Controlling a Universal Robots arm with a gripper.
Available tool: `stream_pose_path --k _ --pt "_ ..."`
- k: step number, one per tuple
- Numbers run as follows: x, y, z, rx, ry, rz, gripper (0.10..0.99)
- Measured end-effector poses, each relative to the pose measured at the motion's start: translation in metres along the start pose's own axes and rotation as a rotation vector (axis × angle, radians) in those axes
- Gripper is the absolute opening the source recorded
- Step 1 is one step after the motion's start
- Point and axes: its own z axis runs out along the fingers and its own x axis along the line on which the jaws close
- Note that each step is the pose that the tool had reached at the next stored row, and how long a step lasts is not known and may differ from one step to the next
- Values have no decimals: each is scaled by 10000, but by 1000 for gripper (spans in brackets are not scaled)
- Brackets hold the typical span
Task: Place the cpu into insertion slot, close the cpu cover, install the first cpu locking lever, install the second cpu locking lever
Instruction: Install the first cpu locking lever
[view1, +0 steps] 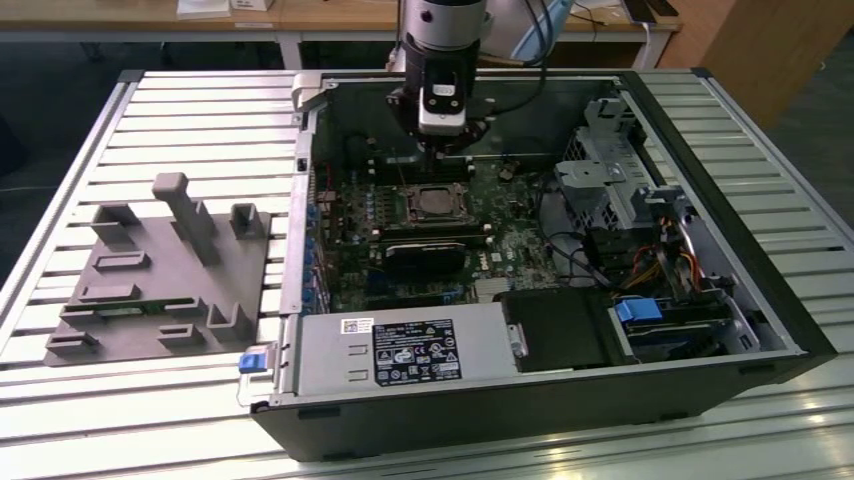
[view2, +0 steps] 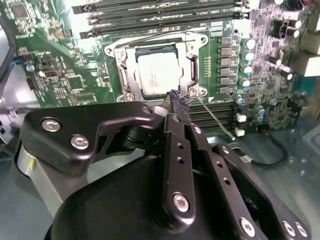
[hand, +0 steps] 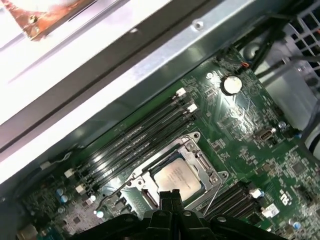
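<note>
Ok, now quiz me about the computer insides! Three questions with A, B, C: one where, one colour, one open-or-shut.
1. Where is the flat silvery square chip? A on the floor, B in the dark square socket, C on a shelf.
2. What colour is the big circuit board? A green, B red, C blue.
3. The thin silvery metal cover frame is: A standing up, B bent in half, C lying flat around the chip.
Answers: 1 B, the socket holds it; 2 A, green shows all around; 3 C, the chip shows through its window.

Legible: DELL on the circuit board; tiny unreadable print on the power supply label (view1: 415, 353) and the cpu (view2: 159, 71).
</note>
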Motion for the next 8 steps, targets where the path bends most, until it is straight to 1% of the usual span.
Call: stream_pose_path --k 7,8 --pt "0 0 0 -2 9 -932 106" --pt "0 0 0 -3 11 -1234 106"
